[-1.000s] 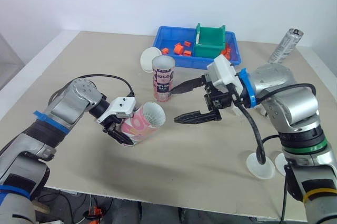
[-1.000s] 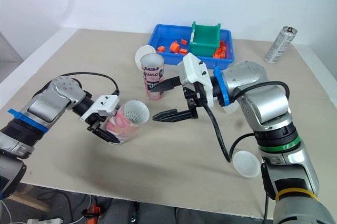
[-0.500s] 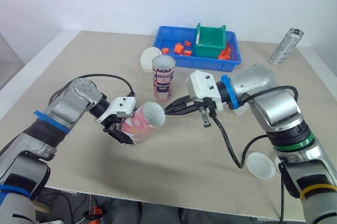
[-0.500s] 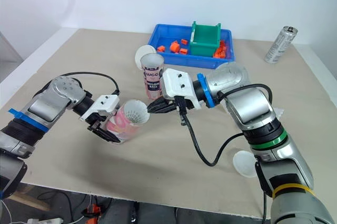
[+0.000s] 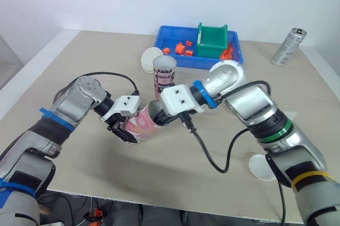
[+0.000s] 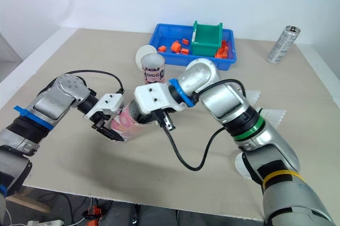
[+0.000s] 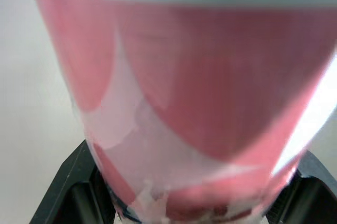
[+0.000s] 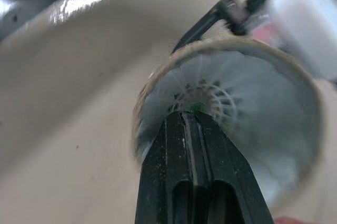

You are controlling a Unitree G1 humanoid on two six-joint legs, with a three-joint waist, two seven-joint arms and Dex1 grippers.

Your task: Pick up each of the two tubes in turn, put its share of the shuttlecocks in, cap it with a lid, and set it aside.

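We find left gripper (image 5: 123, 129) clamped on pink tube (image 5: 142, 123), frame centre; right gripper (image 8: 190, 119), closed tight, touches shuttlecock (image 8: 237, 98) inside it.

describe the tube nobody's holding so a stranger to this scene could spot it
Find the blue bin at the far side of the table. Just in front of its left end, beside a white lid, a tube stands upright alone. Unlike the pink tube held tilted in the left gripper, it has a dark label with white letters.
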